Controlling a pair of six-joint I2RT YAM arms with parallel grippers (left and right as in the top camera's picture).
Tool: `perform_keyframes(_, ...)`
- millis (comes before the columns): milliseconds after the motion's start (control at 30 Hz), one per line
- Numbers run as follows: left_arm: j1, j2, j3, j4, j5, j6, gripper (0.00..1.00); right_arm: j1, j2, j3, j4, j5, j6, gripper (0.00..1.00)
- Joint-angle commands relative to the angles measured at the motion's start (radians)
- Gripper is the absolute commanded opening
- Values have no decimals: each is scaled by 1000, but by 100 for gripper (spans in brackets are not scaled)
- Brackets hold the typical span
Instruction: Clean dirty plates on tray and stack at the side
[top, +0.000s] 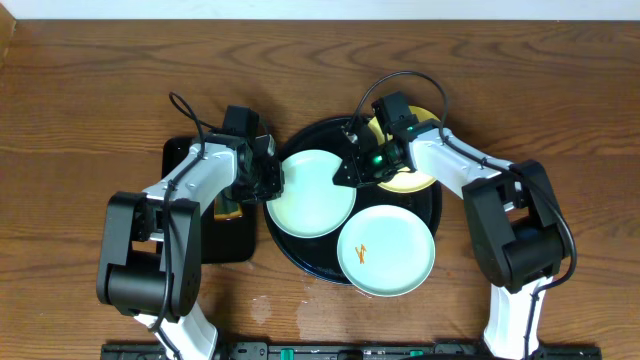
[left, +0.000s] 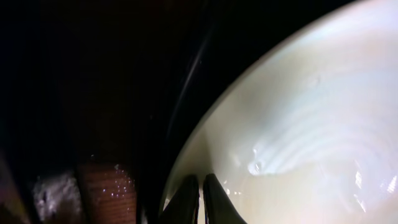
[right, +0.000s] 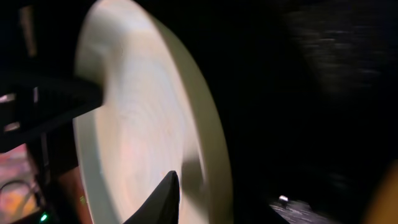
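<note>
The round black tray (top: 300, 255) holds three plates. A clean mint plate (top: 312, 195) lies at its upper left. A mint plate with an orange smear (top: 395, 250) lies at the lower right. A yellow plate (top: 408, 180) lies at the upper right, partly under my right arm. My left gripper (top: 272, 182) is at the clean plate's left rim, its fingers (left: 200, 186) shut over the plate (left: 298, 112). My right gripper (top: 350, 168) is at that plate's upper right rim. One finger (right: 166, 196) lies on the plate's face (right: 137, 124); the other is hidden behind it.
A smaller rectangular black tray (top: 190, 160) lies left of the round one, under my left arm, with a small yellowish thing (top: 227, 209) on it. Bare wooden table surrounds the trays.
</note>
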Motion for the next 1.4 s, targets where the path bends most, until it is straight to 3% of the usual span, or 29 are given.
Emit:
perform_keyframes(0,-2,31,-6,0,-43,13,8,23,11,12,7,-93,-33,21)
perform_keyframes(133,-2,31,-6,1,-42,13,8,26,11,12,6,-89,-32,13)
perform_keyframes(233,-1,28,13,-14,-20,13,8,23,11,12,3,-48,15,1)
perform_keyframes(400,25,-33,93,-115,79,13,15,21,-2,13,8,27,50,1)
perform_keyframes(633,114,-260,164,-267,76,13,33,31,-79,39,8,87,50,1)
perform_keyframes(967,331,-585,164,-394,-34,15,39,133,-151,150,1,338,23,1)
perform_keyframes(1167,375,-645,164,-428,-40,28,39,193,-151,150,97,354,-20,1)
perform_keyframes(1367,381,-652,164,-427,-40,4,39,296,-151,150,210,554,-149,1)
